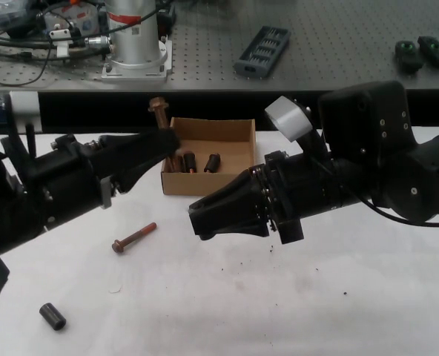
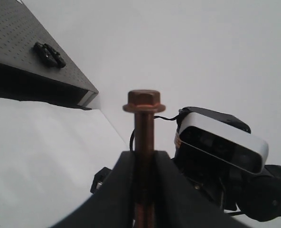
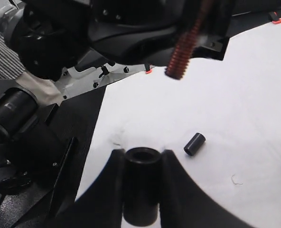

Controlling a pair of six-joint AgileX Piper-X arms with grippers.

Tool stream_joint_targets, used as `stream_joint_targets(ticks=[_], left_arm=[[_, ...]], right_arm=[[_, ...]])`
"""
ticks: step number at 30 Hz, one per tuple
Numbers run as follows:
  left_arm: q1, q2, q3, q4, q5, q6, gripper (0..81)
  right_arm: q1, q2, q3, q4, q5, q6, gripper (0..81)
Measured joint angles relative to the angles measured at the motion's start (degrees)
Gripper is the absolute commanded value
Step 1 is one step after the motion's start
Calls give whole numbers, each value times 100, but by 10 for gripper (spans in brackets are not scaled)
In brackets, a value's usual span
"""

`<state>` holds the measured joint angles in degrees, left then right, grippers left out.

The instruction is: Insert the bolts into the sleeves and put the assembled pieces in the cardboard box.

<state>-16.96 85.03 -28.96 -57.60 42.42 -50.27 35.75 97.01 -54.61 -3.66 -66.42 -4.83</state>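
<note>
My left gripper (image 1: 170, 145) is shut on a copper bolt (image 1: 159, 111), held upright just left of the cardboard box (image 1: 205, 182). In the left wrist view the bolt (image 2: 144, 123) rises between the fingers, hex head up. My right gripper (image 1: 198, 219) is shut on a black sleeve (image 3: 141, 183), hovering above the white sheet in front of the box. In the right wrist view the bolt's threaded end (image 3: 181, 54) hangs ahead of and above the sleeve's open bore. Assembled pieces (image 1: 190, 161) lie inside the box. A loose bolt (image 1: 134, 237) and a loose sleeve (image 1: 53, 317) lie on the sheet.
Behind the white sheet is a perforated bench with a metal post (image 1: 134, 37), a dark tray (image 1: 262, 50) and two dark parts (image 1: 423, 52). Cables lie at the back left (image 1: 19, 30). Bare sheet stretches across the front right (image 1: 316, 297).
</note>
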Motion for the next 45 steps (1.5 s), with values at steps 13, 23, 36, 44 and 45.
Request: stream_joint_targets(ticks=[13, 23, 36, 44, 45], left_arm=[[-72, 0, 0, 378, 579, 270, 6], [-81, 0, 0, 164, 881, 313, 6], [-81, 0, 68, 165, 973, 374, 6], [-81, 0, 68, 165, 1155, 398, 6], [-81, 0, 68, 165, 1155, 422, 6]], right_arm=[[0, 0, 0, -30, -33, 141, 44], [0, 0, 0, -47, -161, 262, 44], [0, 0, 0, -47, -361, 441, 44], [0, 0, 0, -94, -644, 523, 44], [0, 0, 0, -105, -677, 579, 44]])
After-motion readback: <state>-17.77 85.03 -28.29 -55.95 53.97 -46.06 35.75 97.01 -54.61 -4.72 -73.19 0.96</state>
